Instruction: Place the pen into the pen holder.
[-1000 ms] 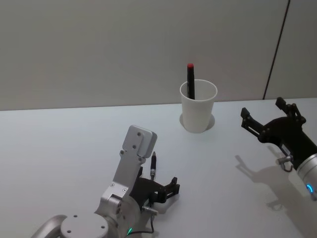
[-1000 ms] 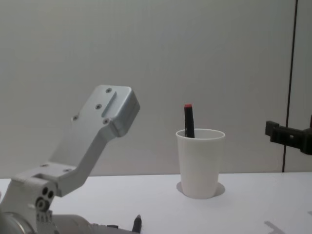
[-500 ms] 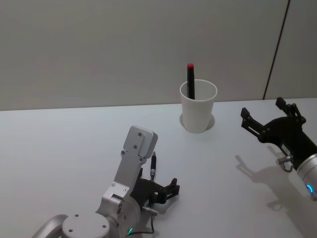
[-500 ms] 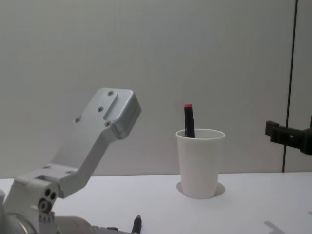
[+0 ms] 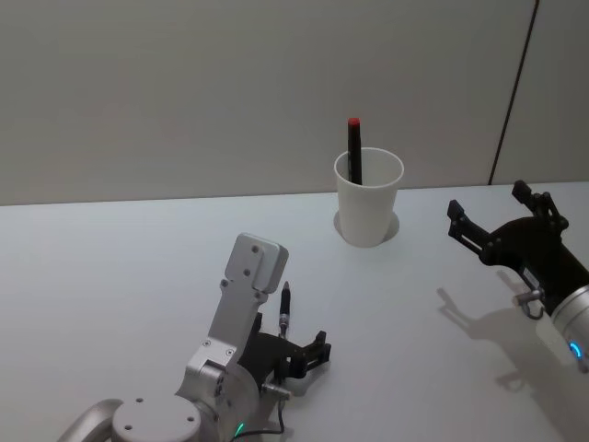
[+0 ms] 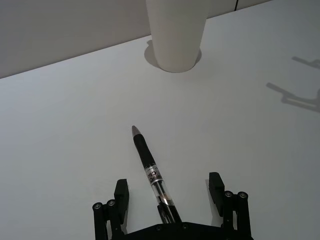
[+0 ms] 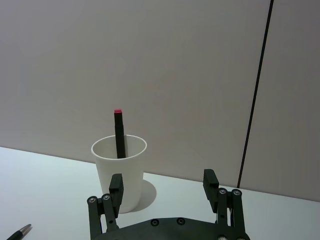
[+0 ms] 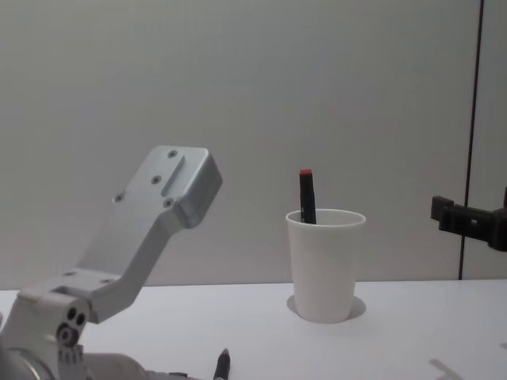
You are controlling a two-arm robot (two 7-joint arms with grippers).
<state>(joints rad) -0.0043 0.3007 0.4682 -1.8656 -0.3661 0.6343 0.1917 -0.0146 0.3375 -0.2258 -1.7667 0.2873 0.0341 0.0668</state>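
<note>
A black and clear pen (image 5: 284, 308) lies flat on the white table, its tip toward the pen holder (image 5: 368, 199), a white paper cup standing farther back. A black pen with a red cap (image 5: 353, 147) stands in the cup. My left gripper (image 6: 169, 184) is open low over the table, one finger on each side of the lying pen's (image 6: 151, 172) rear end, not touching it. The cup (image 6: 175, 35) stands ahead of it. My right gripper (image 5: 490, 204) hangs open and empty above the table, right of the cup (image 7: 119, 170).
The table (image 5: 110, 267) is white and bare around the pen and cup. A plain wall rises close behind the cup, with a dark vertical seam (image 5: 512, 92) at the right. My left arm's grey wrist bracket (image 8: 150, 214) stands tall at the front left.
My left arm's wrist bracket has shifted slightly down and left. The pen, the cup and the right gripper have stayed where they were.
</note>
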